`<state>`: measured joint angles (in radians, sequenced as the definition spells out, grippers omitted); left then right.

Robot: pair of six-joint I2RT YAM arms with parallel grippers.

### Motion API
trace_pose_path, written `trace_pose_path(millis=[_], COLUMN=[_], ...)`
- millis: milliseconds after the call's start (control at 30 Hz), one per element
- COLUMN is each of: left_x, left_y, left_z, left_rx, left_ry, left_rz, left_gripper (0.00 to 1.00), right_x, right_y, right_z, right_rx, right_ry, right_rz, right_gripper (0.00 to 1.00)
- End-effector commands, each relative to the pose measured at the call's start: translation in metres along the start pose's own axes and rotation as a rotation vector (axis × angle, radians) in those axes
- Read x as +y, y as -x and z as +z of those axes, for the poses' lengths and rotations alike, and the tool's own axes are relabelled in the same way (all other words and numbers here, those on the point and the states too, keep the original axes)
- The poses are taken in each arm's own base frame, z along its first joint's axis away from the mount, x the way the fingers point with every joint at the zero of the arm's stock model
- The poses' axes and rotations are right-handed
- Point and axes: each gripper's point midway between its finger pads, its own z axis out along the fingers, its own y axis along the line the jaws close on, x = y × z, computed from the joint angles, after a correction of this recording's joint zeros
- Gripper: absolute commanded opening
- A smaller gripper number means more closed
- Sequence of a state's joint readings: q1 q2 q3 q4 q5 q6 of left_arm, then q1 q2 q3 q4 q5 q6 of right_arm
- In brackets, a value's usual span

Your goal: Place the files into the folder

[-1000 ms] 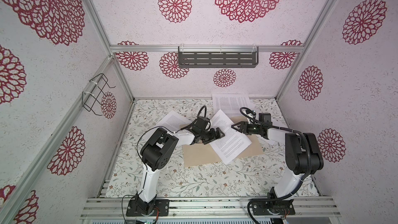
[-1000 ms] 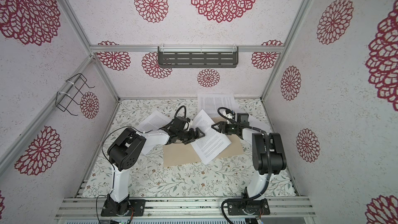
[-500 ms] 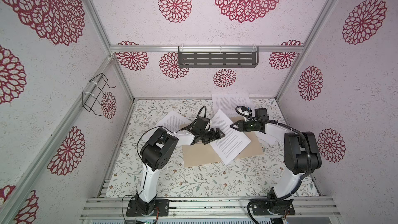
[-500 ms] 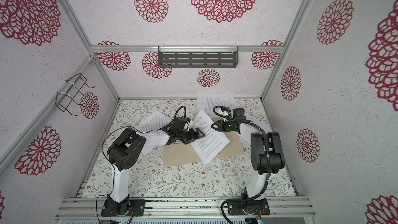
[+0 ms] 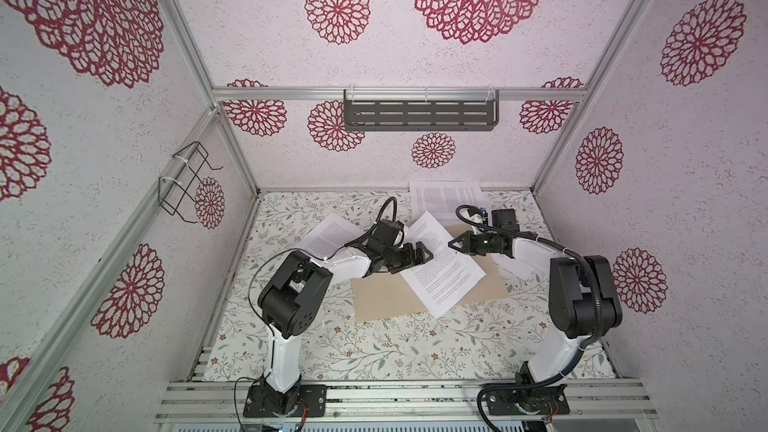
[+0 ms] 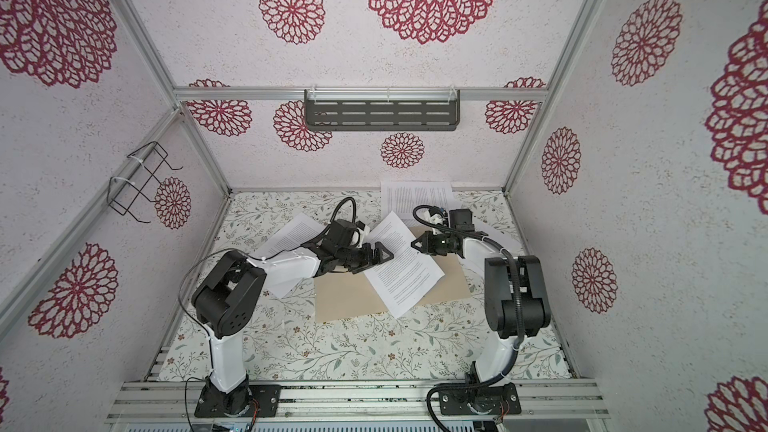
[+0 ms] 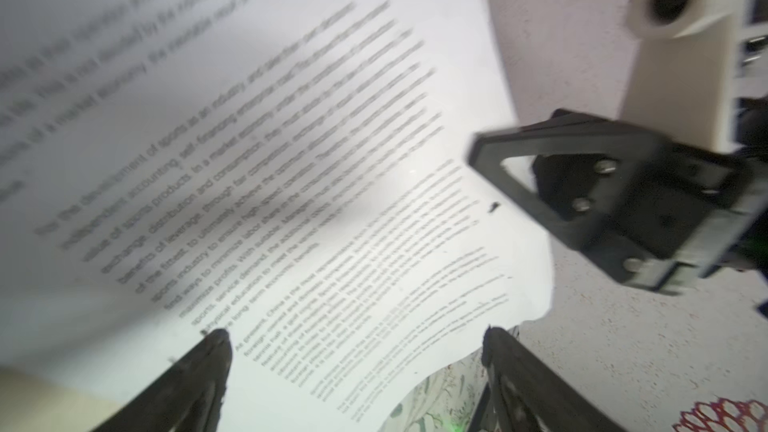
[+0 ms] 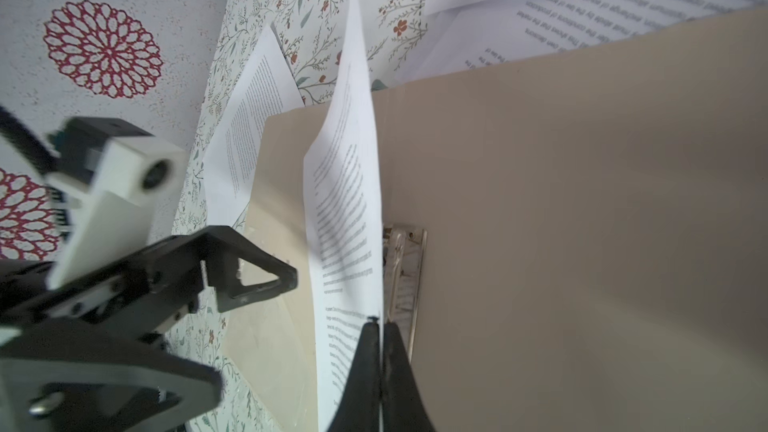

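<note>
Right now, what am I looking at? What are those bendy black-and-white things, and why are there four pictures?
Those are two robot arms, left and right, standing on a metal rail at the front edge of a flowery table. Each ends in a gripper, a pincher with two fingers. Two pictures come from two cameras high above, looking down at everything. The other two come from little cameras on the arms' wrists, so things look very close.

On the table lies an open tan folder. A white printed sheet is over it. The right gripper is shut and pinches that sheet's edge. The left gripper is open, close to the sheet, holding nothing. There is also a back sheet near the wall and a left sheet by the left arm.
</note>
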<state>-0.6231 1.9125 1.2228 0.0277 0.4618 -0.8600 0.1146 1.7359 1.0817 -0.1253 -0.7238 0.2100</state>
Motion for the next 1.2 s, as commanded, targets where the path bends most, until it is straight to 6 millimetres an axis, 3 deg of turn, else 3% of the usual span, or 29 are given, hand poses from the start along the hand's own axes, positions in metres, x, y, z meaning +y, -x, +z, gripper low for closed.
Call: trace_pose_path(millis=[0,100,167,267,400,533,633,733,900,1167], left_x=[-0.043,-0.030,-0.002,0.038,0.090,0.114,0.124,0.129,0.133,0.139], left_y=[0.021,0.020,0.015,-0.003,-0.036,-0.063,-0.073,-0.076,-0.076,-0.077], left_z=[-0.052,-0.089,-0.114,-0.148,-0.189,-0.207,-0.211,-0.211,-0.202,-0.185], left_rx=[-0.100,-0.184,-0.229,-0.261,-0.287,-0.295,-0.296,-0.300,-0.282,-0.239], left_ry=[-0.062,0.017,0.101,0.157,0.292,0.336,0.352,0.358,0.349,0.324], left_rz=[0.114,0.118,0.084,-0.001,-0.086,-0.152,-0.183,-0.197,-0.204,-0.231], left_gripper=[0.97,0.97,0.97,0.97,0.97,0.97,0.97,0.97,0.97,0.97], right_x=[0.036,0.062,0.094,0.162,0.205,0.240,0.264,0.260,0.226,0.215], right_y=[0.026,0.027,0.026,0.024,0.035,0.026,0.018,0.021,0.018,0.021], right_z=[-0.031,-0.043,-0.045,-0.047,-0.046,-0.020,-0.010,-0.005,0.011,0.005], right_rx=[-0.139,-0.192,-0.226,-0.304,-0.370,-0.340,-0.335,-0.362,-0.430,-0.587], right_ry=[-0.007,-0.035,0.005,0.213,0.237,0.340,0.418,0.378,0.248,0.195], right_rz=[-0.073,-0.148,-0.219,-0.324,-0.453,-0.559,-0.601,-0.616,-0.663,-0.711], right_gripper=[0.00,0.00,0.00,0.00,0.00,0.00,0.00,0.00,0.00,0.00])
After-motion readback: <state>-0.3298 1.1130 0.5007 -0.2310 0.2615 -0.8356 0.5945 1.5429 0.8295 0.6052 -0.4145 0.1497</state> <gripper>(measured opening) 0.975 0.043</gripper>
